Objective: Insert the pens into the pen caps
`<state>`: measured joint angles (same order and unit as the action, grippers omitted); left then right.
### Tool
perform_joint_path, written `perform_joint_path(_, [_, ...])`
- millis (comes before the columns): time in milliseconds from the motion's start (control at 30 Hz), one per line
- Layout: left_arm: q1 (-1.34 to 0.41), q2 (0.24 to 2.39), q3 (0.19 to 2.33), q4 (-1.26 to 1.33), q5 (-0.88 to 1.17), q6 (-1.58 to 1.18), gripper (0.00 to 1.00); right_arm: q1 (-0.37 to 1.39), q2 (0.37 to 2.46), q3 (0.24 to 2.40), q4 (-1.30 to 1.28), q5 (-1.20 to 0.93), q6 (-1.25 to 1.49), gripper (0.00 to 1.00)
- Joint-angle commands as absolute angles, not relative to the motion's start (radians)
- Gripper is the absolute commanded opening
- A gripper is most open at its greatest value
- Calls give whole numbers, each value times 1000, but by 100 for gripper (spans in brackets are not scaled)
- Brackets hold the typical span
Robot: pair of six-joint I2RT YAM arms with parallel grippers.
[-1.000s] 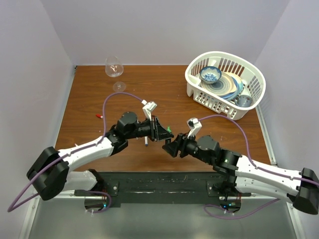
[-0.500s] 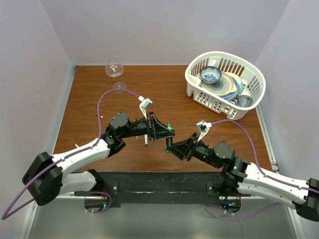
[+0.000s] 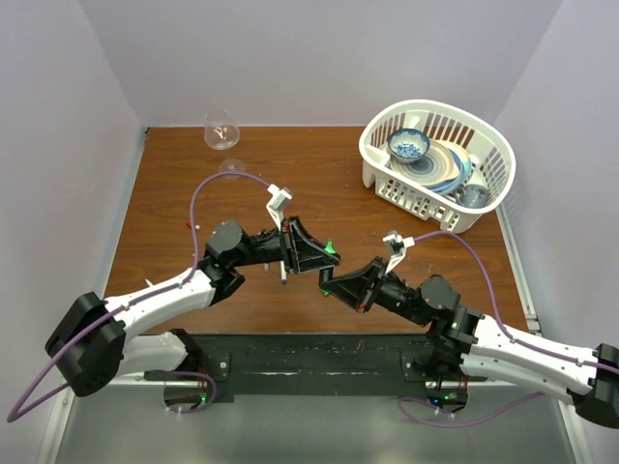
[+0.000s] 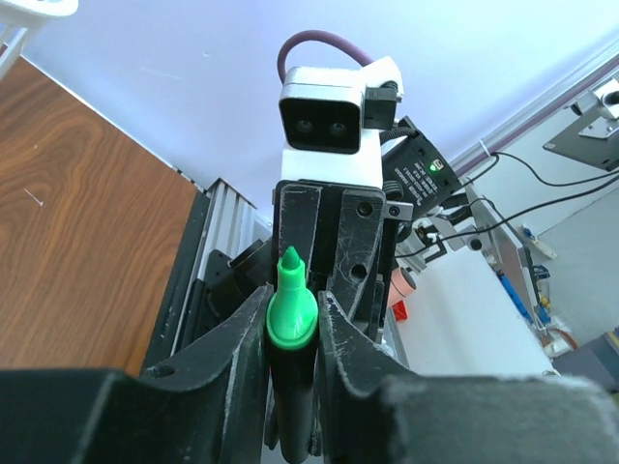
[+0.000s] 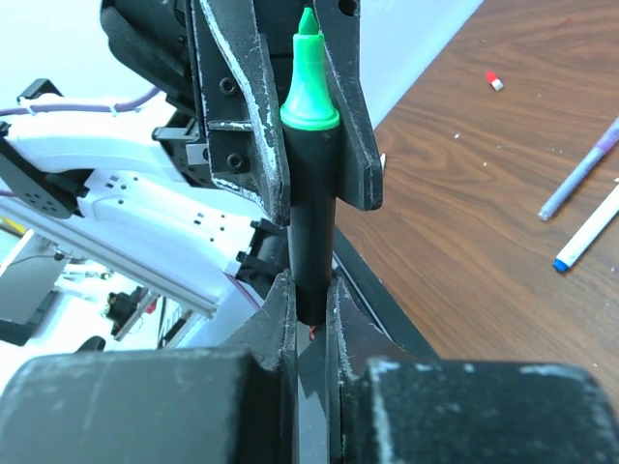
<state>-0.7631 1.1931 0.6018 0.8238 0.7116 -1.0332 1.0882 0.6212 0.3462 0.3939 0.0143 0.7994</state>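
A thick black marker (image 5: pixel 311 242) with a green tip (image 3: pixel 330 247) stands between the two grippers, above the table's near middle. My left gripper (image 4: pixel 292 311) is shut on its upper barrel, just below the green collar. Facing it, my right gripper (image 5: pixel 309 290) is shut on the marker's blunt rear end. On the wood lie a thin purple-grey pen (image 5: pixel 580 169) and a thin white pen (image 5: pixel 590 227) with a blue end. A tiny red cap (image 3: pixel 191 224) lies far left. No green or blue cap shows clearly.
A white basket (image 3: pixel 379 159) with a bowl and plates stands at the back right. A wine glass (image 3: pixel 221 130) stands at the back left. The black base rail (image 3: pixel 309 362) runs along the near edge.
My right gripper has risen, turned to face the left one, and shut on the marker's rear end. The left gripper keeps its hold and has risen too.
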Motion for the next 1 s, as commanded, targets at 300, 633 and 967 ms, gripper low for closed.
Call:
perform_joint_path(300, [-767, 1207, 563, 917, 724, -1028, 40, 1089, 601, 379, 408, 78, 759, 0])
perform_joint_path(633, [-767, 1213, 538, 922, 706, -1023, 37, 1088, 597, 380, 411, 100, 755, 0])
perform_joint_path(967, [-769, 1207, 551, 928, 684, -1034, 0, 1088, 617, 382, 373, 107, 762, 16])
